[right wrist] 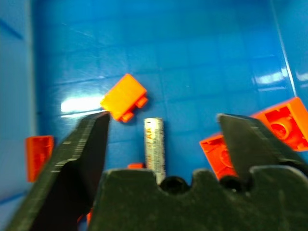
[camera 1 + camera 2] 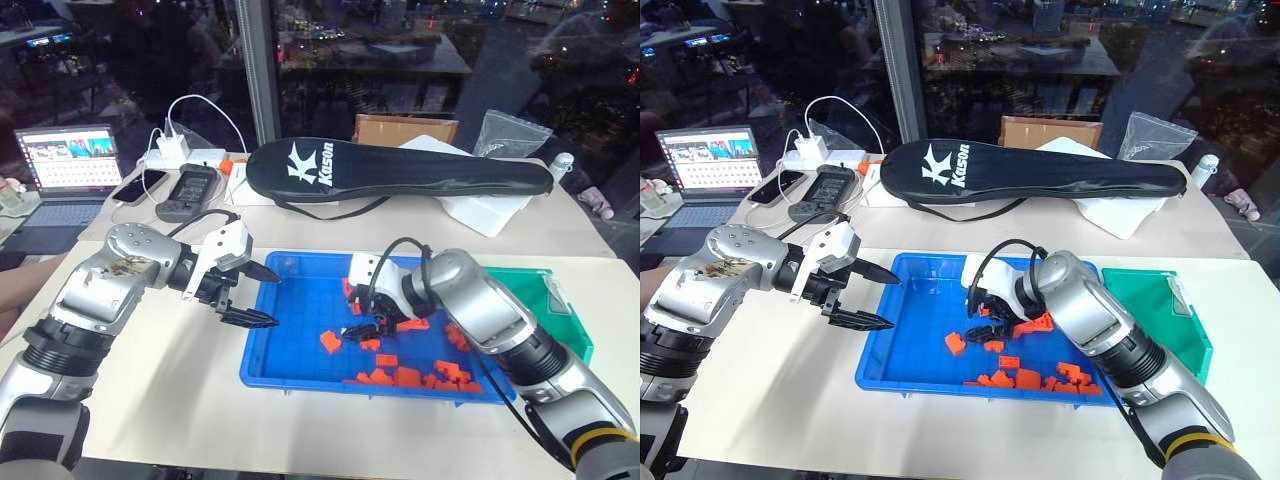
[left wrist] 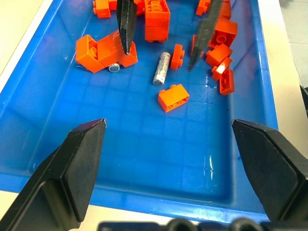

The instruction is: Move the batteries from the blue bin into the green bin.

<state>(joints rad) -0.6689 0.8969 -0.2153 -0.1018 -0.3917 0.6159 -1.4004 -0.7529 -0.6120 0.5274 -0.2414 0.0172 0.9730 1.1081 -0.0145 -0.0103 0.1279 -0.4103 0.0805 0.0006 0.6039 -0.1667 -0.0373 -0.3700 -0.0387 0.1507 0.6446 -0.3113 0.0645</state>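
From the head camera, you had the shallow bright blue plastic bin (image 2: 300, 372) on the pale desk (image 2: 180, 400), with the smaller green plastic bin (image 2: 560, 300) just beside its right end. Behind them, a long black racket case (image 2: 400, 172) read "Kason". Your left tool (image 2: 255, 296) hung over the bin's left rim, fingers spread, empty. Your right tool (image 2: 368, 328) dipped among orange plastic building blocks (image 2: 400, 377).

From the left wrist, a slim silver-grey battery (image 3: 161, 69) lay loose on the blue floor between blocks, its printing too small to read.

From the right wrist, your right tool straddled that battery, fingers (image 1: 89, 144) apart and holding nothing. It looked light, rigid and slick, likely to roll; pinching across its middle seemed safest.
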